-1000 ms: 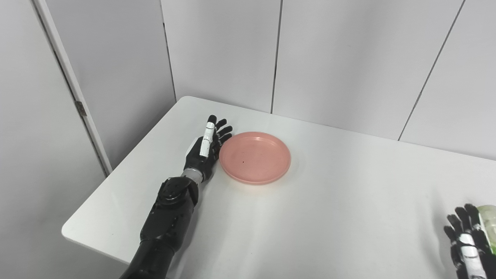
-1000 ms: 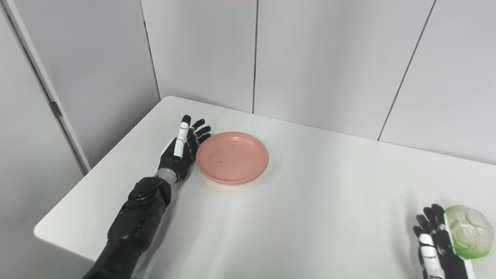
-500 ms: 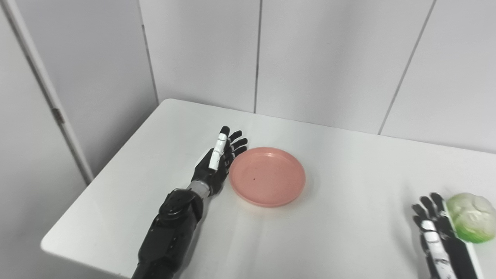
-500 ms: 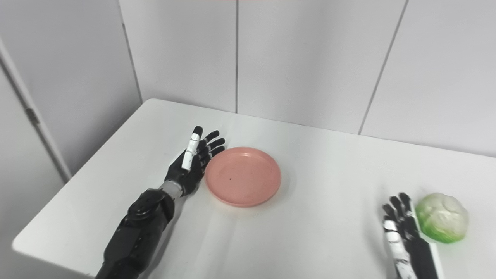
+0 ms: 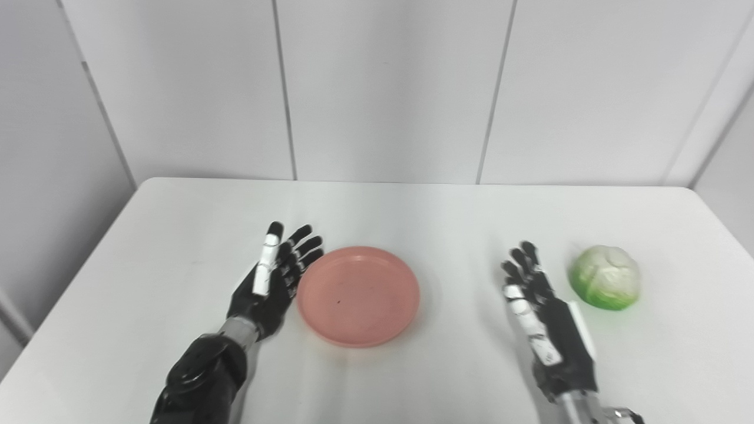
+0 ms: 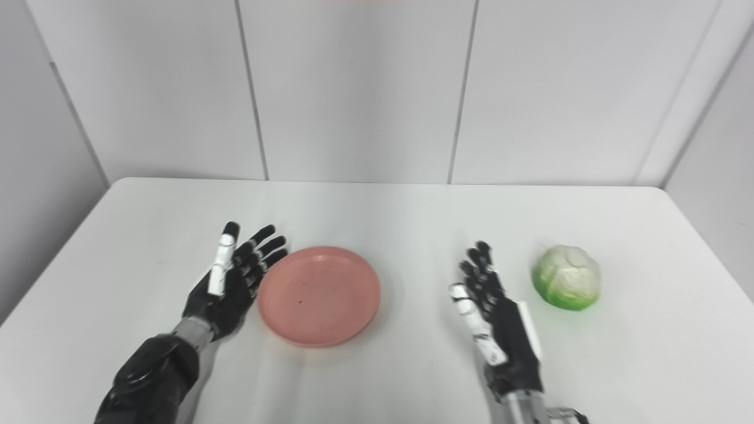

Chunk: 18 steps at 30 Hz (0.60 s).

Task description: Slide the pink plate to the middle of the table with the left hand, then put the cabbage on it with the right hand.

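The pink plate (image 5: 358, 294) lies flat on the white table (image 5: 412, 212), a little left of its centre. My left hand (image 5: 271, 282) stands on edge right beside the plate's left rim, fingers straight and apart, holding nothing. The green and white cabbage (image 5: 605, 277) rests on the table at the right. My right hand (image 5: 545, 321) is open too, palm turned left, standing a short gap to the left of the cabbage and apart from it.
Grey wall panels (image 5: 383, 88) close off the table's far edge. The table's left and right edges show in both views.
The camera has swung right, bringing the table's right side into view. The left hand stays against the plate's left rim. The right hand sits left of the cabbage as before.
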Tool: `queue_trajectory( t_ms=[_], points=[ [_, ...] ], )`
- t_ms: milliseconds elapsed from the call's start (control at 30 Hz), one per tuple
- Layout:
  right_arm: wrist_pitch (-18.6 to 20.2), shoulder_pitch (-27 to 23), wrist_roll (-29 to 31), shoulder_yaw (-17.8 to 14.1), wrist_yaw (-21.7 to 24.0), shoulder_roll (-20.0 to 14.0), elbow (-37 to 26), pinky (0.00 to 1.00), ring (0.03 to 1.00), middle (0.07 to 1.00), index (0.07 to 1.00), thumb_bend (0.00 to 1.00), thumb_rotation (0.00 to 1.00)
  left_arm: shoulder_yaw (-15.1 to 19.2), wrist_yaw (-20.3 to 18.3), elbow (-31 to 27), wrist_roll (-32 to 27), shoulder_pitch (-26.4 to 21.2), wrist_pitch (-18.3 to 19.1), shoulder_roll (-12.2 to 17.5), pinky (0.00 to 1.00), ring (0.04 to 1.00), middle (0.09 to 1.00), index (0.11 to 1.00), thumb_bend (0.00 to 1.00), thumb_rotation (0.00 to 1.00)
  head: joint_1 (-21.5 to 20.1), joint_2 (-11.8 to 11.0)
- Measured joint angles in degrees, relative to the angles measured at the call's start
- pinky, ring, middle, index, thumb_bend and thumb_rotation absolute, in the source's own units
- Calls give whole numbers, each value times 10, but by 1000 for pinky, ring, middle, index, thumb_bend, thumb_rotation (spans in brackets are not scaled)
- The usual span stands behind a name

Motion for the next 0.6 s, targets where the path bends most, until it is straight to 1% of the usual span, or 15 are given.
queue_trajectory(
  t_ms=[33,67,100,133,200,233,267,300,400,467,500,533,600],
  points=[
    [1,-3,-4,3,-2,2,1,999,949,962,990,722,719,-3,-3,-2,0,2,1,2,899,897,897,887,839,978,0,0],
    [2,-6,-10,5,-4,3,2,1000,951,963,991,723,725,-4,-8,-5,0,5,3,4,896,895,895,885,841,974,-27,8],
    [3,-9,-17,8,-5,4,3,999,949,955,986,715,727,-7,-11,-9,0,8,5,6,920,903,899,896,836,972,-55,15],
    [3,-13,-22,10,-7,4,6,998,948,952,983,714,726,-9,-12,-15,1,12,6,6,928,907,902,901,834,972,-65,17],
    [4,-19,-31,12,-10,6,17,998,950,950,982,718,726,-13,-19,-21,1,19,6,6,929,908,903,902,828,972,-67,18],
    [5,-19,-35,12,-14,7,18,999,953,951,982,727,728,-15,-23,-22,0,21,6,6,920,905,900,898,821,969,-73,29],
    [7,-20,-37,13,-15,9,19,1000,958,955,982,738,734,-15,-25,-24,0,23,6,5,915,904,902,899,820,968,-73,29],
    [8,-22,-37,13,-17,12,19,1000,965,960,984,738,732,-15,-26,-24,0,24,6,5,921,912,912,905,821,967,-65,37],
    [17,-33,-37,13,-20,16,18,1000,975,965,985,733,734,-16,-25,-34,2,32,0,-1,940,927,926,914,816,964,-55,40],
    [26,-37,-37,11,-20,16,18,1000,970,958,982,720,719,-16,-21,-42,4,41,-12,-15,952,946,946,937,807,947,-41,47],
    [28,-37,-36,11,-21,15,18,1000,970,958,982,719,718,-16,-16,-46,6,45,-18,-23,953,947,948,939,807,946,-41,48],
    [28,-37,-35,10,-20,15,18,1000,972,959,985,719,716,-17,-10,-52,13,52,-25,-32,959,953,954,946,805,943,-26,56],
    [28,-37,-32,8,-19,13,18,1000,972,959,987,728,722,-21,4,-65,26,65,-35,-50,982,975,977,971,796,954,-24,57]
  ],
)
